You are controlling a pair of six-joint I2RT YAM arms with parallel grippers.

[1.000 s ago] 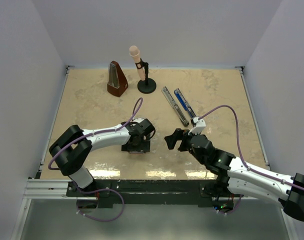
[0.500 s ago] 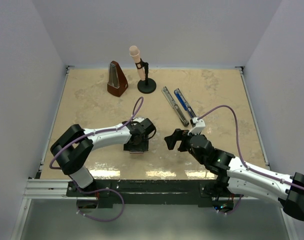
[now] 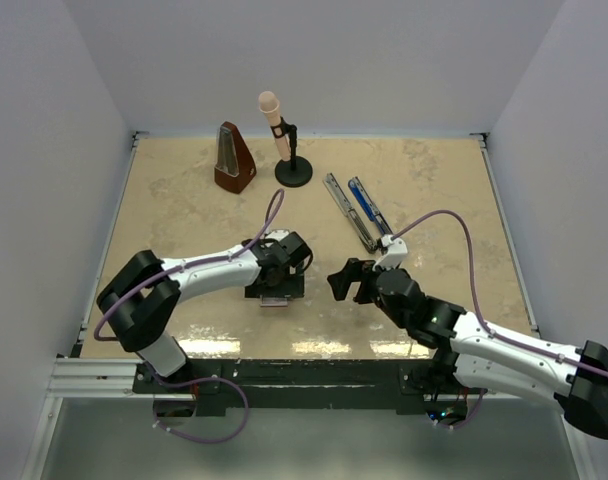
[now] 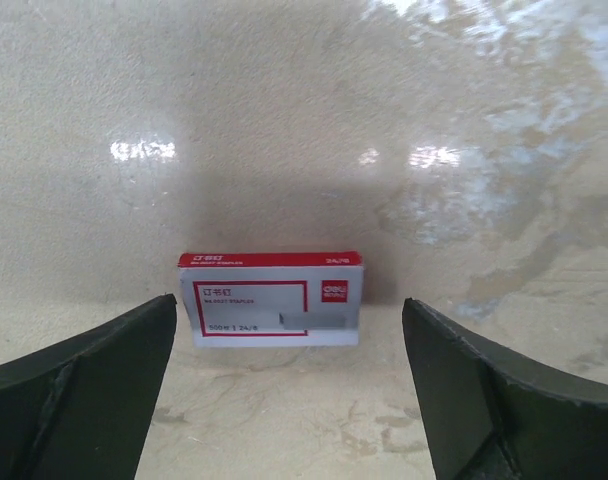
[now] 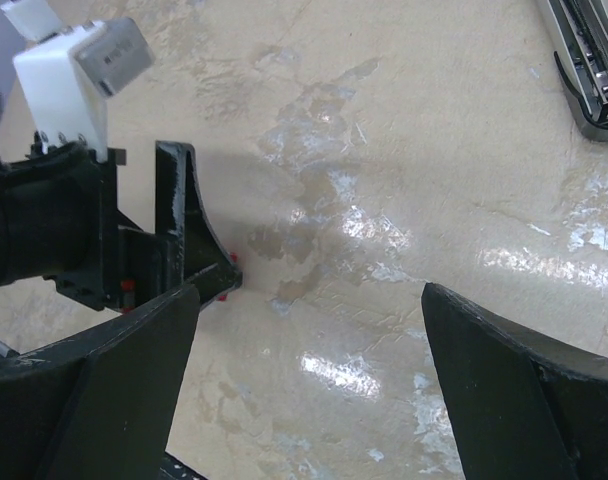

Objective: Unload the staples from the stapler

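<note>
Apparently staples (image 4: 306, 320) lie on the seven-o'clock box (image 4: 249, 300) beneath the wide left claw (image 4: 289, 310), right claw (image 5: 309, 300) wide too; next, lift clear.

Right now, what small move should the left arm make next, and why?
Probably lift the left gripper straight up: its jaws stand open, and the staples already seem to lie on the white box, away from the opened stapler.

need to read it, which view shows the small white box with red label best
Left wrist view: the small white box with red label sits centred, print facing the camera, inside the open left gripper. From the top that gripper mostly hides it; the right wrist view shows no clear part.
</note>
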